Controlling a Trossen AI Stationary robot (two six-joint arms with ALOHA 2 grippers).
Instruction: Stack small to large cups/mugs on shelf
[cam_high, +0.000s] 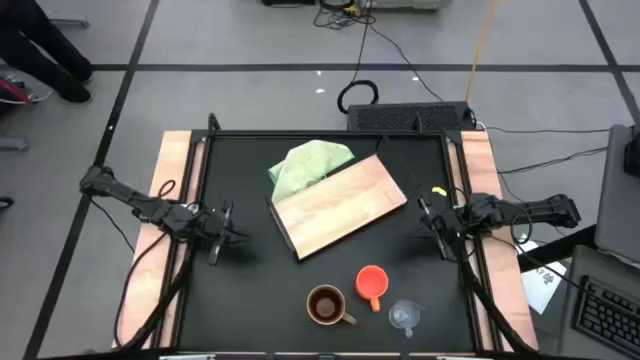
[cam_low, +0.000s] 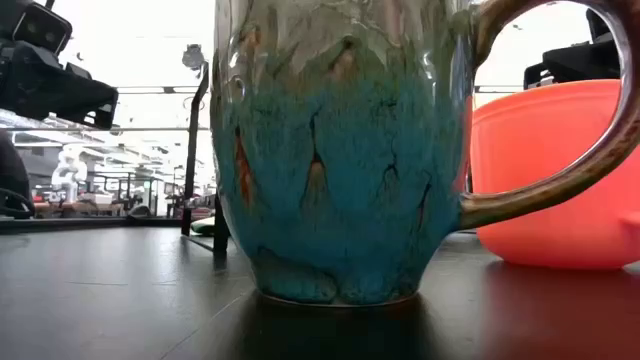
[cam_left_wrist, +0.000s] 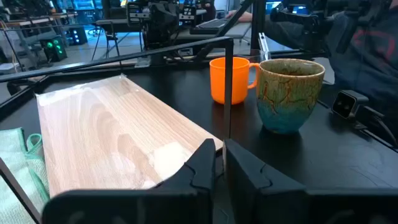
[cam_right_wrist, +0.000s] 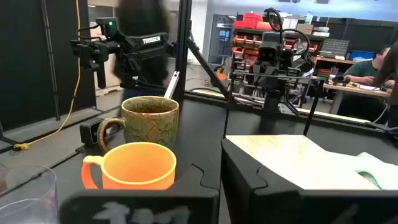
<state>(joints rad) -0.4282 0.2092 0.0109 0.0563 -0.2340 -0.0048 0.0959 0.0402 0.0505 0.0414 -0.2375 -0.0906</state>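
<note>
Shelf: the flat rectangular light-brown wooden board with a dark edge (cam_high: 338, 205) lies at an angle in the middle of the black bench (cam_high: 250, 290), with nothing on it.
Cloth: a crumpled light green cloth (cam_high: 305, 163) lies at the board's far corner, touching it and partly under its edge.
Mug: the teal-green glazed mug with a handle (cam_high: 326, 305) stands upright on the bench near the front edge, well apart from the board.
Orange cup: the orange handled plastic cup (cam_high: 371, 283) stands upright just beside the mug, to its right.
Glass: the small clear glass cup (cam_high: 404, 317) stands near the orange cup, at the front right.
Left gripper (cam_high: 232, 237): rests at the bench's left side, fingers (cam_left_wrist: 203, 163) pressed together on nothing.
Right gripper (cam_high: 424, 226): rests at the bench's right side, fingers clenched and empty.
</note>
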